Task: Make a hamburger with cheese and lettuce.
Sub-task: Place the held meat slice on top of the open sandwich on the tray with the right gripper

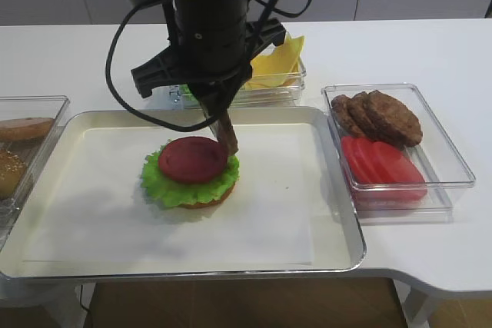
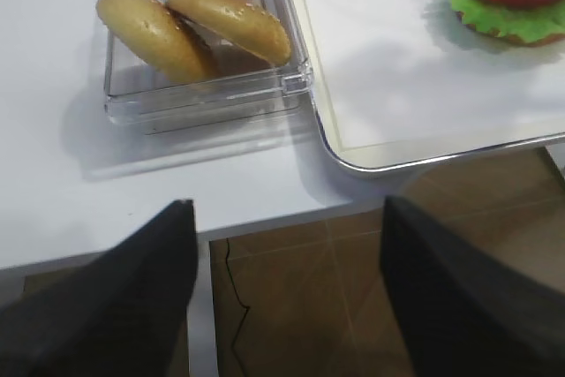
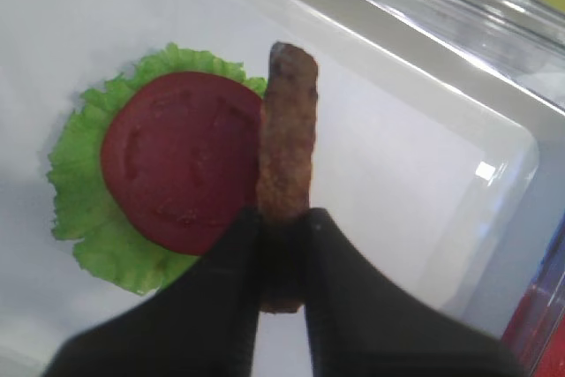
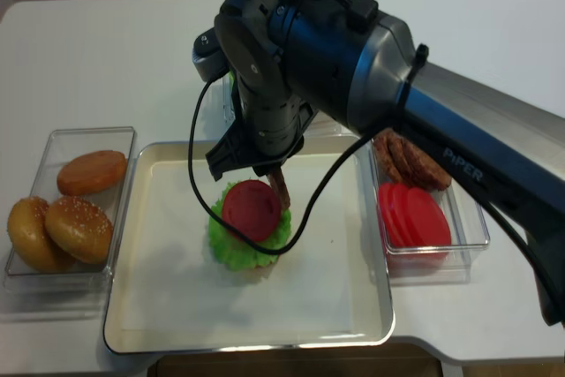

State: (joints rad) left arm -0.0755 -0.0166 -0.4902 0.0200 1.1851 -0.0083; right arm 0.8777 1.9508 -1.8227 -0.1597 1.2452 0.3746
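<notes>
Holding a brown patty (image 3: 286, 161) by its edge, the right gripper (image 3: 282, 245) is pinched tight, just beside the hamburger (image 1: 190, 173) on the tray (image 1: 330, 182). The patty looks stiff and light. The left gripper (image 2: 287, 297) hangs wide apart, holding nothing.

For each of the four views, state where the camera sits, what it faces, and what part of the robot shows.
Exterior high: in front of the table, facing the tray and hamburger; right arm shows.
Right wrist: above the right gripper, looking down at the edge-on patty it pinches.
Left wrist: off the table's edge, facing the bun box; left gripper open.
Realsense: overhead, looking steeply down; right arm shows.
All four share the hamburger.
</notes>
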